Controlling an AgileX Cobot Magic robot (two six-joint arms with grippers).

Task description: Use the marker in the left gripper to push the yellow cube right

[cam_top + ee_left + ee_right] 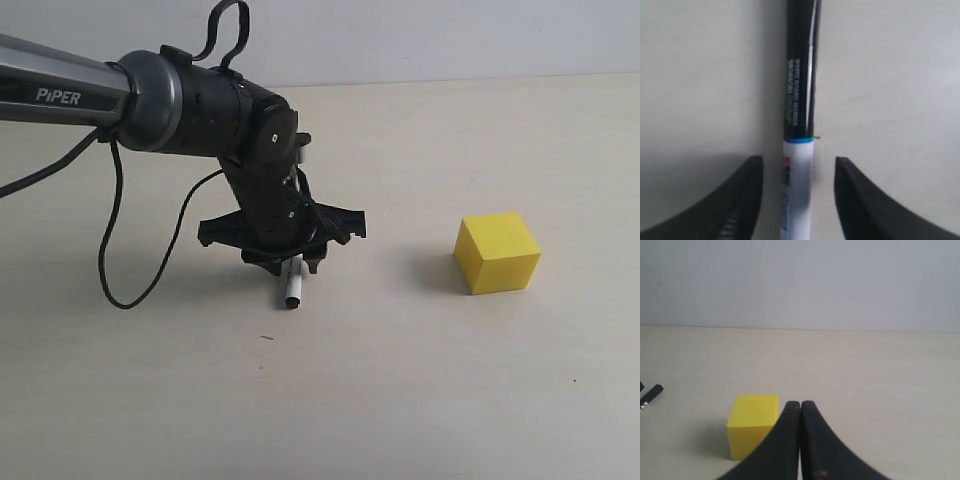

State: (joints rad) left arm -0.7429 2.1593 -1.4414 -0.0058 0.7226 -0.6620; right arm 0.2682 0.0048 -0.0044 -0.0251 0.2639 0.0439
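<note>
Left fingers (735, 210) stand apart around the marker (799, 100); right fingers (785, 440) pressed together.

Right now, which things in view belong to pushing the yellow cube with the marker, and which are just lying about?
In the job: white-barrelled, black-capped marker; bright yellow solid cube; black two-fingered left gripper, jaws open either side of the marker.
Just there: black right gripper, shut; loose black cable; pale tabletop.
</note>
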